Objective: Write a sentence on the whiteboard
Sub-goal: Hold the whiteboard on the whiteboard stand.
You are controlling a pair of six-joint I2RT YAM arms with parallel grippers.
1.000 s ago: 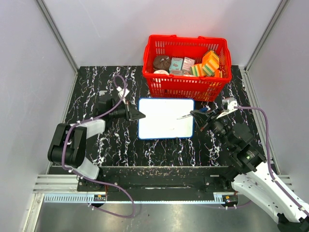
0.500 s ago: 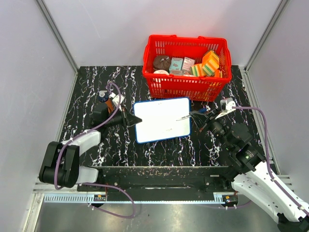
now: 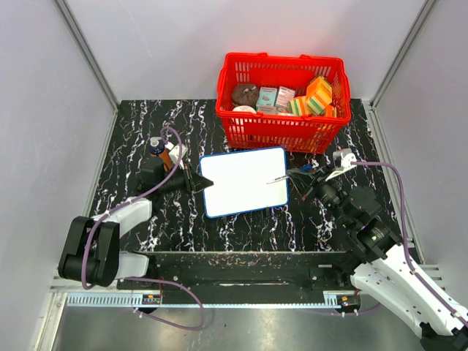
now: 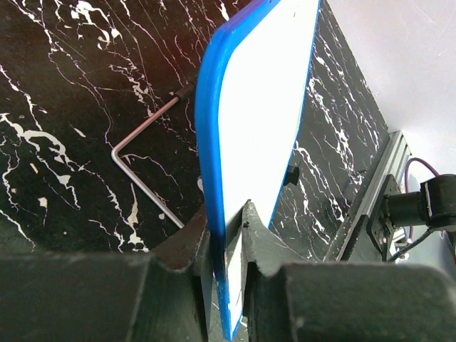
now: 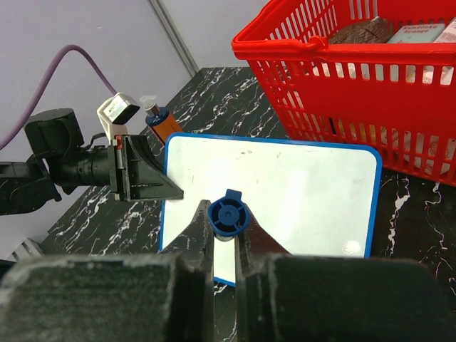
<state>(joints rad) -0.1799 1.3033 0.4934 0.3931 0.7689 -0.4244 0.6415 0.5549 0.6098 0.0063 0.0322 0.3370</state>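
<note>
Whiteboard [image 3: 245,181] lies just before the basket [image 3: 281,99], long side along the basket's front. Left tool [image 3: 199,182] pinches its edge below the basket's left corner. Right tool [image 3: 307,174], clamping a marker [image 5: 226,214], points in from below the right corner.

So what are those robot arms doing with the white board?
The left end effector pinches the whiteboard by its left edge to hold it. The right end effector grips a blue marker, its tip over the board's right side. The board is almost blank, with no readable words yet. A red basket sits behind it.
</note>
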